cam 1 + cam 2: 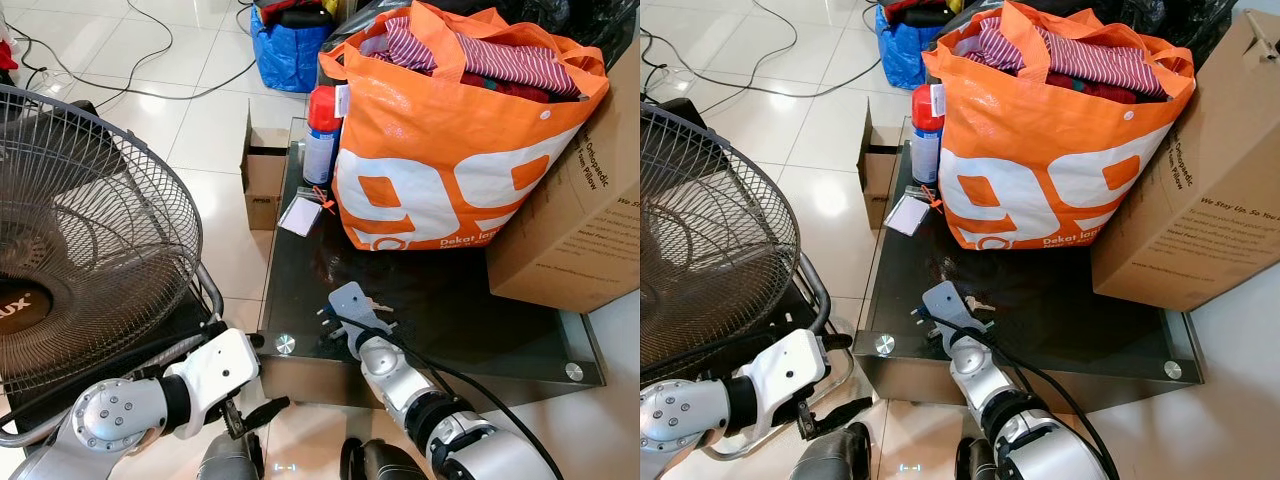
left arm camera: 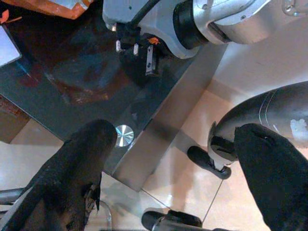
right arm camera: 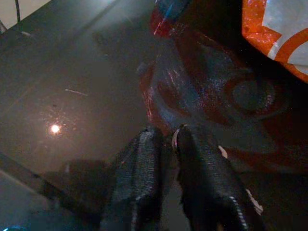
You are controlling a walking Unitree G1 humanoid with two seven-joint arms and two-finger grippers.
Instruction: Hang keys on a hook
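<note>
Where pinched, keys (image 3: 174, 139) between right hand (image 3: 166, 137) fingertips (over table (image 1: 470, 320)).

Right arm extended forward and down over the near edge of the dark glass table (image 1: 480, 330), wrist bent so the right gripper (image 3: 166, 144) points at the tabletop. Its two black fingers (image 3: 144, 168) are drawn together, tips almost touching, resting at the glass surface; the keys are pinched between them. Left arm held low, below and to the left of the table's near corner. The left gripper (image 2: 173, 159) hangs with fingers spread wide apart, holding nothing.
</note>
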